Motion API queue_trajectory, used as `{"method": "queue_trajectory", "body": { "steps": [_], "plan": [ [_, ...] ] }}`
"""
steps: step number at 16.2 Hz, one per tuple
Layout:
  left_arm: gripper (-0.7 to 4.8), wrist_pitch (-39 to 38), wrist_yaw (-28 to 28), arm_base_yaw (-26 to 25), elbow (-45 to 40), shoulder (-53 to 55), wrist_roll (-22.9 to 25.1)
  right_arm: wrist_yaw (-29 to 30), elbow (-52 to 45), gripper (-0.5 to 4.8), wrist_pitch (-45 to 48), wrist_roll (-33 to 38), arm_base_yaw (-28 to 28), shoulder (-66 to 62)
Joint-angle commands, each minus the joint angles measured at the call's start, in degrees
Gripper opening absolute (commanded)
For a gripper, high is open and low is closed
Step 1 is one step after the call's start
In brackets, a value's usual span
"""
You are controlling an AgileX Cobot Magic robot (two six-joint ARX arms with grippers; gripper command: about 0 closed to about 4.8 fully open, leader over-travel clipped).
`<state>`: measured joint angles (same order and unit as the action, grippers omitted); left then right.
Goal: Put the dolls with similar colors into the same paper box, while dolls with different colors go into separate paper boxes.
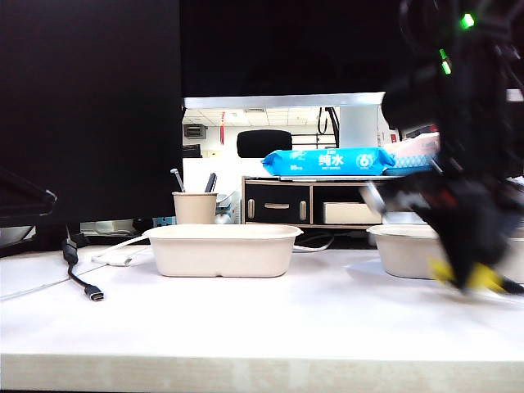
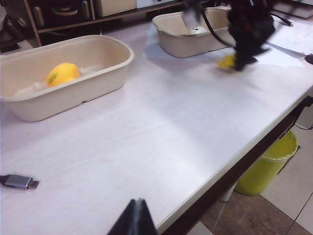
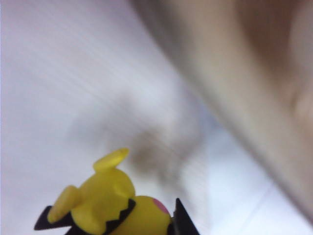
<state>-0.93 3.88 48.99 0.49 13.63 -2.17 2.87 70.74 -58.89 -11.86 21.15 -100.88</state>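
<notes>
My right jaws (image 3: 146,230) clamp the yellow figure (image 3: 105,203) low over the worktop (image 1: 262,319) beside the right paper box (image 1: 403,250) (light, hard, slick plastic, best pinched mid-body); left jaws (image 2: 137,218) together, parked.

- Office or lab room: far black swivel chair (image 1: 264,142) under panelled ceiling lights.
- Dark monitor (image 1: 90,110) left, tan paper cup of pens (image 1: 195,207), grey USB cable plug (image 2: 18,181) on white desk (image 1: 262,319).
</notes>
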Motion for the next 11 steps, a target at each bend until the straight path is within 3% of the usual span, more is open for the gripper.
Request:
{"method": "queue_trajectory", "body": {
  "steps": [1, 5, 9, 11],
  "plan": [
    [-0.06, 0.57, -0.07, -0.09, 0.04, -0.02, 0.22, 5.07, 5.55, 0.89, -1.22, 1.01, 1.64, 0.52],
    [-0.06, 0.59, -0.04, -1.09, 0.04, -0.02, 0.2, 11.15, 11.63, 0.89, 6.73, 4.04, 5.42, 0.39],
    [-0.05, 0.57, -0.04, -5.77, 0.04, -0.02, 0.22, 12.57, 11.89, 0.89, 22.91, 9.33, 9.25, -1.14],
    [-0.06, 0.57, -0.02, -7.19, 0.04, -0.02, 0.22, 12.9, 13.11, 0.89, 24.85, 10.36, 9.97, -3.96]
  ]
}}
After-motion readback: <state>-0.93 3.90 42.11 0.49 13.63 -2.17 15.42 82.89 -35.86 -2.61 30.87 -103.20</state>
